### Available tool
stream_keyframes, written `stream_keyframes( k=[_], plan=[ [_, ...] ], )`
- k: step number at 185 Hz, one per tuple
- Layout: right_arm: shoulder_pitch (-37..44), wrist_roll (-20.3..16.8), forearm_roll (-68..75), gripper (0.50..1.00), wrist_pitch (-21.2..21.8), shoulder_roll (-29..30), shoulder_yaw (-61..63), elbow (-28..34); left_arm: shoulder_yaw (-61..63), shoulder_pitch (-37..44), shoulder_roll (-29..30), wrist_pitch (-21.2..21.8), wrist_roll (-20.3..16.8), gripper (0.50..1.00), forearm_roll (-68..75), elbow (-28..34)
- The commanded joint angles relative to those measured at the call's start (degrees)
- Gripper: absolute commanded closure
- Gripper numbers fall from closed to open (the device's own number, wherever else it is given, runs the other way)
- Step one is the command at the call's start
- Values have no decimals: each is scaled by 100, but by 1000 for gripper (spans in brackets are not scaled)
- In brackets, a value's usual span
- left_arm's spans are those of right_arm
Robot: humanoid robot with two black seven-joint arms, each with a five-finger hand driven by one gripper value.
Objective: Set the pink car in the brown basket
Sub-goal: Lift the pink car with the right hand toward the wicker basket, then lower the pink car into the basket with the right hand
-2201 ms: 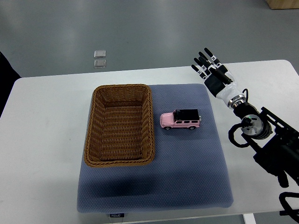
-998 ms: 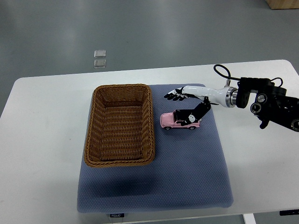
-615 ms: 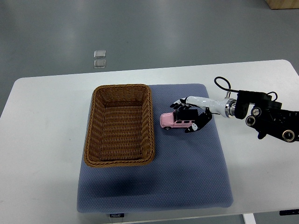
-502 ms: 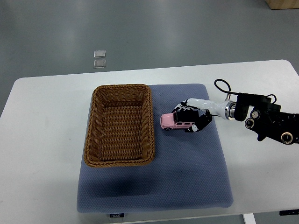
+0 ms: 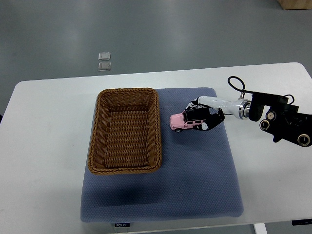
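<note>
Right hand [image 5: 207, 116], centre right of frame: black fingers with white patches, on a slim glossy white forearm shell. Silver ring joins the shell to a bulky black arm housing at the right edge. Housing shows round silver fittings. A thin black cable loops above the joint.

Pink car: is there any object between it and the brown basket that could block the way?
Nothing visible does. The right hand grasps the pink car, and only bare blue mat lies between it and the brown basket.
</note>
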Motion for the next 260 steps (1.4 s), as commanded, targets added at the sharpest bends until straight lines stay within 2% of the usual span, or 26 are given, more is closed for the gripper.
stream_keyframes(
  k=[1,42,73,100,125,139,210,260],
  plan=[
    [149,24,49,1000,-4,-178,25,201,0,1,0,-1,0,500,0,1],
    [606,32,128,1000,58,-406,51,377,0,1,0,-1,0,500,0,-8],
    [1107,24,462,1000,198,-257,33,377,0,1,0,-1,0,500,0,-17],
    [1467,15,876,1000,321,341,-90,245,0,1,0,-1,0,500,0,-34],
    [1713,15,876,1000,312,1061,-494,-265,0,1,0,-1,-8,500,0,-34],
    [1713,15,858,1000,295,1246,-617,-370,0,1,0,-1,-8,500,0,-34],
    [1608,24,876,1000,233,1351,-652,-370,9,1,0,-1,-8,500,0,-43],
    [1283,32,858,1000,-180,1879,-652,-590,18,1,0,-1,-8,500,0,-52]
  ],
)
